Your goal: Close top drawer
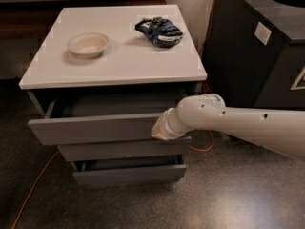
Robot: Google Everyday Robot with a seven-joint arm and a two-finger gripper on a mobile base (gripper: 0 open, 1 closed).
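Top drawer (95, 130) is sitting partly pulled out under the cabinet's white top (119, 70), its grey front sticking fwd of the middle drawer (124, 150). Gripper (160, 130), at the tip of the white arm (238, 123) stretching in from the right, is resting against the front's right end; clenched or released, can't tell. Bowl (88, 44) & blue bag (158, 31) are lying on top, apart. Bottom drawer (128, 174) is sticking out a bit
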